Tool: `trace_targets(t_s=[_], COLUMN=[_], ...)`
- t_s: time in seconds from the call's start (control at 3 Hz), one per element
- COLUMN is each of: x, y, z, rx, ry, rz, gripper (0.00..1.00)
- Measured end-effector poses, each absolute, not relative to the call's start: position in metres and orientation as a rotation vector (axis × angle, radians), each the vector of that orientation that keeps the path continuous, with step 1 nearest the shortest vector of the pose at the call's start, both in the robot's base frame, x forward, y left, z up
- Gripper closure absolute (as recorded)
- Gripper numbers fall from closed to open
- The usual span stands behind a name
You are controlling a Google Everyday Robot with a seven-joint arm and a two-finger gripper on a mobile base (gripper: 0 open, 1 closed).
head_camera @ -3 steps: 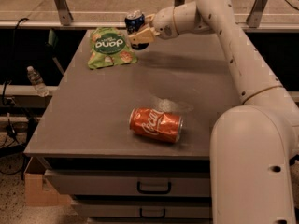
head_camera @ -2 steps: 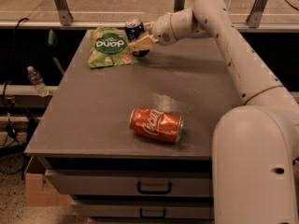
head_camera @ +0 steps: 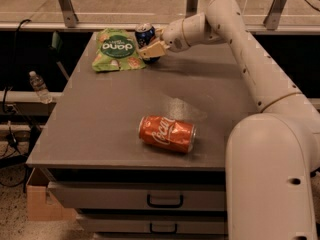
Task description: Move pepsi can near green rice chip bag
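pepsi can (head_camera: 144, 33) on table, nr chip bag (head_camera: 116, 49)

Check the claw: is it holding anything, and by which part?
The claw is opening around the pepsi can, letting go of its lower body with the silver top free, just right of the green rice chip bag.

The grey table (head_camera: 100, 129) carried the green rice chip bag (head_camera: 116, 50) flat at its far edge, the pepsi can (head_camera: 145, 34) upright just right of that bag, being released by the gripper (head_camera: 149, 47), and a Coca-Cola can (head_camera: 167, 133) on its side well nearer than the bag.
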State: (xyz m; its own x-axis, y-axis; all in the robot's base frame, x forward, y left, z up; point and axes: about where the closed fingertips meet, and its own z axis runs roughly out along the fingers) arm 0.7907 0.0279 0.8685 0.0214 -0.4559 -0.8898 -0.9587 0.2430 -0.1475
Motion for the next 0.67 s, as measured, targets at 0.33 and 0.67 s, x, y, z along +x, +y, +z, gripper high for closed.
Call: trace_targets(t_s=[0.33, 0.67], x=[0.7907, 0.792], y=[0.0277, 0.0241], z=[0.8692, 0.8646], rx=[-1.356, -1.352], ry=[1.586, 1.6], rz=[0.679, 0.677], gripper=[0.38, 0.15])
